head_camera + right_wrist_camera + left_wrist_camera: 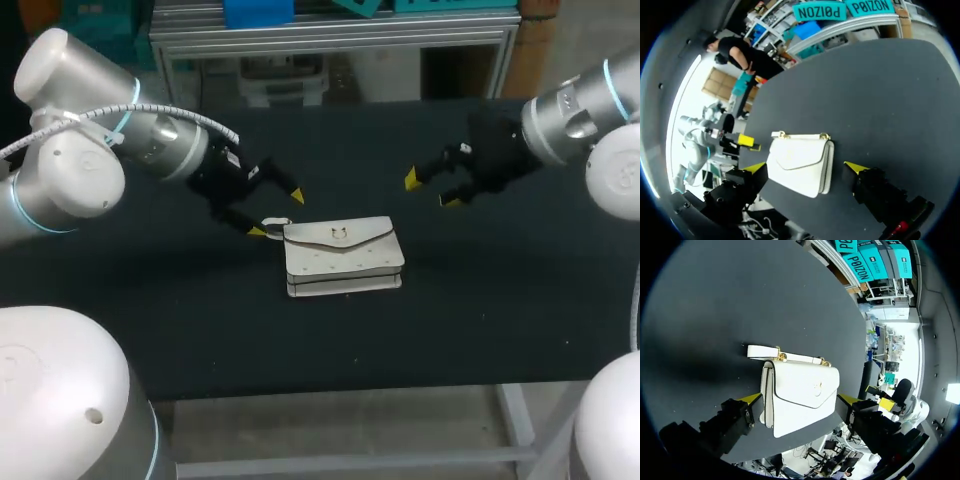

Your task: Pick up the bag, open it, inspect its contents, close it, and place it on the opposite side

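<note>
**White bag** (343, 258) lying flat near the middle of the dark bench (200, 340), flap uppermost and apparently closed. My left end effector (277, 213), fingers apart, stands at the bag's strap end, one tip just beside it. My right end effector (431, 190), likewise spread, hovers off the other end, apart from the bag. The body looks light, fairly stiff and smooth, so probably slippery. The short strap (785, 356) with gold fittings seems the surest hold. The bench surface looks matt, likely giving some grip.
</note>
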Robot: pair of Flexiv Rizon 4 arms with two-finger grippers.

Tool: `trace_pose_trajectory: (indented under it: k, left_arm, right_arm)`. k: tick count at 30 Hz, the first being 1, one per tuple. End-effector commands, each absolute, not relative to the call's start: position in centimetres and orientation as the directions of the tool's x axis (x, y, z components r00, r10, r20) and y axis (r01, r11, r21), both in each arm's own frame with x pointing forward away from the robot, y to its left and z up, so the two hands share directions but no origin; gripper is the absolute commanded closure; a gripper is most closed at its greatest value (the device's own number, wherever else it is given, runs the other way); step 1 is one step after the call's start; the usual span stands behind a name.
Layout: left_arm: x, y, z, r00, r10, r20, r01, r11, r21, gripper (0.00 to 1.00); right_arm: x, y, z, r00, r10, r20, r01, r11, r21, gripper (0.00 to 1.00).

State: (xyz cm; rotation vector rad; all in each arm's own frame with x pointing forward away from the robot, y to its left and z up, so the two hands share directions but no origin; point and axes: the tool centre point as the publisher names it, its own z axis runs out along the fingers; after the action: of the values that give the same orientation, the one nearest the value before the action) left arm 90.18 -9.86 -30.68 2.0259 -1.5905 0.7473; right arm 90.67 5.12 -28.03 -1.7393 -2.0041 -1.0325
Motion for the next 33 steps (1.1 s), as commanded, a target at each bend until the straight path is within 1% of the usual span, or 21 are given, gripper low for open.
trace_pose_trajectory:
  k: [1,2,21,26,28,29,30,33]
  left_arm:
    - [90.4,-9.8,-31.0,0.154,-0.744,0.65,-0.98,-0.2,0.002,0.0]
    - [90.3,-9.9,-31.0,0.125,-0.76,0.637,-0.984,-0.175,-0.016,0.0]
    - [90.3,-9.9,-31.0,0.125,-0.76,0.637,-0.984,-0.175,-0.016,0.0]
    - [91.1,-10.2,-32.0,0.084,-0.739,0.668,-0.994,-0.112,0.002,0.0]
    - [91.5,-10.1,-32.3,0.078,-0.727,0.682,-0.996,-0.088,0.02,0.0]
    - [91.6,-10.1,-32.3,0.081,-0.722,0.687,-0.996,-0.089,0.024,0.0]
    - [91.8,-10.1,-32.5,0.088,-0.722,0.686,-0.995,-0.091,0.032,0.0]
    - [92.1,-10.0,-32.8,0.086,-0.719,0.69,-0.996,-0.068,0.053,0.0]
  right_arm:
    - [90.7,5.3,-28.5,-0.239,0.698,0.675,0.942,-0.003,0.336,0.0]
    - [90.8,5.4,-28.4,-0.255,0.68,0.687,0.941,0.012,0.337,0.0]
    - [90.8,5.4,-28.4,-0.255,0.68,0.687,0.941,0.012,0.337,0.0]
    - [91.3,6.0,-29.6,-0.109,0.575,0.811,0.99,-0.012,0.142,0.0]
    - [91.4,5.9,-30.0,-0.047,0.55,0.834,0.996,-0.036,0.08,0.0]
    - [91.4,5.9,-30.2,-0.02,0.53,0.848,0.999,-0.024,0.039,0.0]
    - [91.4,6.0,-30.3,-0.015,0.524,0.851,0.999,-0.03,0.036,0.0]
    - [91.5,6.2,-30.8,0.037,0.503,0.863,0.999,-0.03,-0.025,0.0]
